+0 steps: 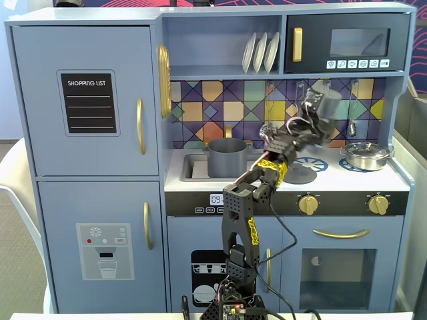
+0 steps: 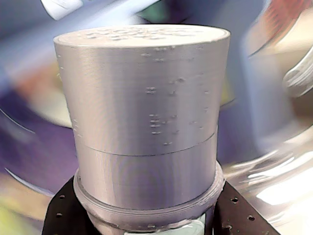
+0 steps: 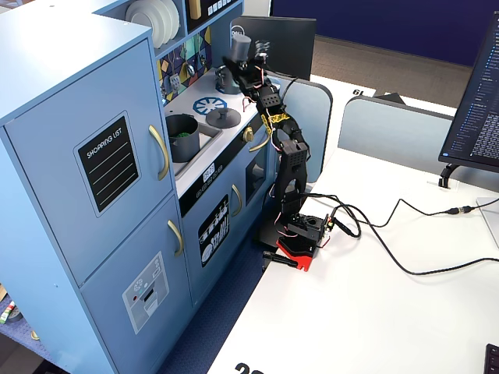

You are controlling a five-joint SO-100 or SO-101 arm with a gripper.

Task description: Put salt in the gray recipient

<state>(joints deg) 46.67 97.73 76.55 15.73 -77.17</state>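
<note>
Gripper [image 1: 325, 113] holds the gray salt shaker [image 1: 328, 101] raised over the toy kitchen's stovetop [image 1: 333, 175], right of the gray pot [image 1: 227, 157]. Wrist view: shaker [image 2: 146, 122] fills frame, surroundings blurred. Side fixed view: arm base on white desk [image 3: 374, 312].

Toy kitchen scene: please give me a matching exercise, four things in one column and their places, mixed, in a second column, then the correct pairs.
Things:
1. gray shaker
2. gray pot
3. steel pan
4. white plates

Places:
A. on the upper shelf
B. in the sink
C. at the right end of the counter in a fixed view
D. held in the claw above the stove

Pairs: 1-D, 2-B, 3-C, 4-A
</note>
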